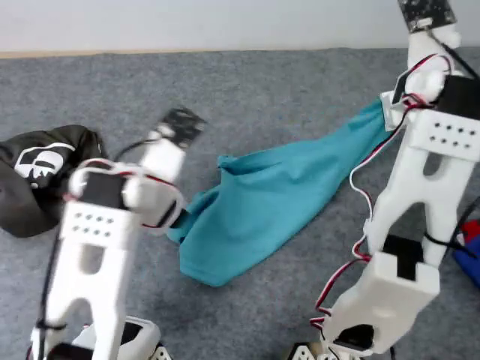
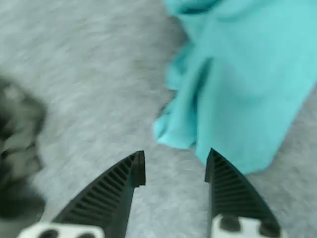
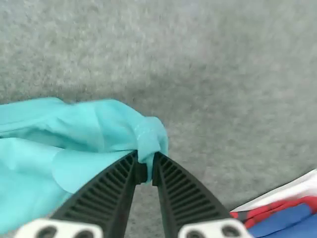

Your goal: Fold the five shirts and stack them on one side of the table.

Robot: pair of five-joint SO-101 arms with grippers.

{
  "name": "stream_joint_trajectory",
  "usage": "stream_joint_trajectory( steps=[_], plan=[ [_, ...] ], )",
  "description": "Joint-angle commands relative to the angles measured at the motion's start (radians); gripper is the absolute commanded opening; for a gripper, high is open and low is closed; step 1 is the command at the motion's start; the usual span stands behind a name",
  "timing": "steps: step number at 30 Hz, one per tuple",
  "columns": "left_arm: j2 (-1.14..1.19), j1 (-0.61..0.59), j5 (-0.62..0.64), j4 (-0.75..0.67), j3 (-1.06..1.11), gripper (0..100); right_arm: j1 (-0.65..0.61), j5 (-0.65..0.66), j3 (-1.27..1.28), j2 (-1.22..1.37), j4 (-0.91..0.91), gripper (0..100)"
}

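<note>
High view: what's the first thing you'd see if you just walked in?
A bright teal shirt stretches across the middle of the grey table, with one end pinched in the jaws of the right gripper. The left gripper hangs beside the shirt's other end, jaws open. A dark shirt lies crumpled on the left side of the table.

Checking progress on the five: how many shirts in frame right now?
3: teal shirt mid-table, pinched by the right gripper; dark printed shirt bunched beside the left arm; red-and-blue shirt at the right edge. Others may be hidden.
</note>
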Motion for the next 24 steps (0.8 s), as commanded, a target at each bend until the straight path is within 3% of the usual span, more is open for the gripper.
stream_joint_trajectory(
  steps=[1,9,17,24],
  plan=[
    [0.061,0.066,0.052,0.009,-0.048,20,-0.008,0.021,-0.014,-0.156,0.041,1.1],
    [0.084,0.106,0.089,0.052,-0.108,18,-0.013,0.02,-0.012,-0.372,0.039,1.1],
    [0.109,0.377,0.089,0.031,-0.108,19,-0.012,0.017,0.117,-0.38,0.038,1.1],
    [0.321,0.46,0.086,0.018,-0.111,19,-0.01,0.017,0.224,-0.386,0.039,1.1]
  ],
)
